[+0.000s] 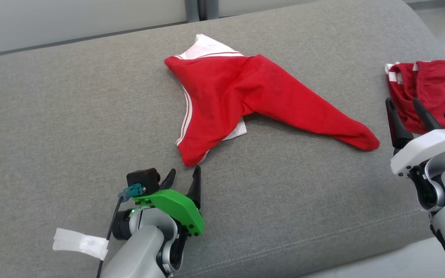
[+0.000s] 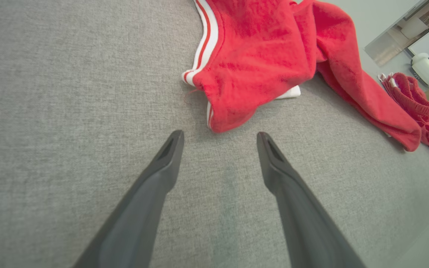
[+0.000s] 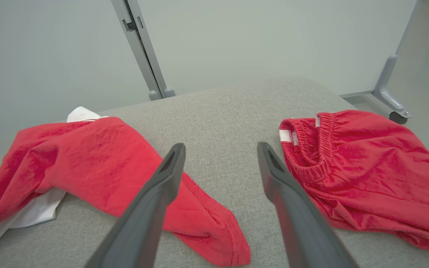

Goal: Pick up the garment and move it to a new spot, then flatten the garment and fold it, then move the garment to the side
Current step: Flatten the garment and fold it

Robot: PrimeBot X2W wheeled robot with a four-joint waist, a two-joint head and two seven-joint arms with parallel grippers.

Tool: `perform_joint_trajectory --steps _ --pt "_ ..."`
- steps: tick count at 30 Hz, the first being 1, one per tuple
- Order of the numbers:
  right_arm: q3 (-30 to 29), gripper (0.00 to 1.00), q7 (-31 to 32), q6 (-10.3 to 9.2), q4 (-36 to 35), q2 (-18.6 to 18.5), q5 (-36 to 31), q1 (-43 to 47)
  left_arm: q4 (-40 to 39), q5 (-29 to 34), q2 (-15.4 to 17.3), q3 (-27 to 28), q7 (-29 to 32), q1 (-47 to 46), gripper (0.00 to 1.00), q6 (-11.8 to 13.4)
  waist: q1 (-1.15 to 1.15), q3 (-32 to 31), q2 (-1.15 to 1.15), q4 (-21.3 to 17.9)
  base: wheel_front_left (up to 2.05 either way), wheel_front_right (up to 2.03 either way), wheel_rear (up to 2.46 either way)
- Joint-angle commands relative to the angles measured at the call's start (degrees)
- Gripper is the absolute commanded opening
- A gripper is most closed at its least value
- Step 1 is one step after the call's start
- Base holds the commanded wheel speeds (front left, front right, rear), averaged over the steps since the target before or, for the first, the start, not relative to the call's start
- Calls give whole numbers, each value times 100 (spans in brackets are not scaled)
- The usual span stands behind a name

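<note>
Lowest in the head view, the left gripper [image 1: 185, 168] under its green cover [image 1: 172, 206] points up at the near corner of the red garment [image 1: 238, 96] — its two dark fingers are spread apart with nothing between them, their tips just short of the cloth and not touching it. A white tape tab [image 1: 79, 242] sticks out beside that arm. The garment lies crumpled in the middle of the grey cushion [image 1: 52, 123]. It has a broad red body with white striped trim along its left edge, white fabric showing at the far end and under the near fold, and one long red limb trailing toward the robot's right, ending near the right gripper [image 1: 402, 101]. That gripper hovers at the cushion's right side, fingers likewise wide apart and empty — on one side of them the trailing end, on the other a second piece, red shorts [image 1: 431, 85] with a gathered elastic waistband, bunched at the cushion's right edge, apart from the first garment.
</note>
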Motion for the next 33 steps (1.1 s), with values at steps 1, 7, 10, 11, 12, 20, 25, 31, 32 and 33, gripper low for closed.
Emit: perform_joint_trajectory --steps 1,7,10,11,12,20,25,31,32,33 --pt "-20 100 -22 -2 -122 10 51 105 113 -67 11 20 -72 -139 100 -21 0 168 0 -393 0 0 0" --pt "-198 100 79 -2 -769 76 32 388 593 -416 3 -56 -335 -516 100 -151 0 265 0 -623 0 0 0" --pt "-322 100 147 -2 -989 136 -24 511 746 -505 7 -155 -470 -698 85 -201 0 277 0 -630 0 0 0" --pt "-372 100 164 -2 -1054 159 -32 553 790 -547 7 -171 -504 -751 49 -202 0 280 0 -609 0 0 0" --pt "-422 100 171 -2 -1107 183 -57 600 835 -546 8 -186 -538 -802 32 -217 0 274 0 -579 0 0 0" --pt "-760 100 251 -2 -1432 371 -207 942 1067 -324 115 -329 -630 -1091 0 -468 0 111 0 -146 0 0 0" --pt "-849 100 329 -2 -1563 475 -272 1140 804 -292 341 -412 -327 -1184 0 -574 0 -20 0 128 0 0 0" --pt "-774 100 486 -2 -1673 572 -452 1350 -212 -108 1112 -658 770 -1358 0 -450 0 -108 0 422 0 0 0" --pt "-747 100 505 -2 -1669 584 -495 1354 -441 -85 1265 -712 1020 -1396 0 -446 0 -101 0 450 0 0 0" --pt "-715 100 514 -2 -1651 600 -530 1340 -652 -88 1408 -752 1279 -1421 0 -417 0 -97 0 466 0 0 0"
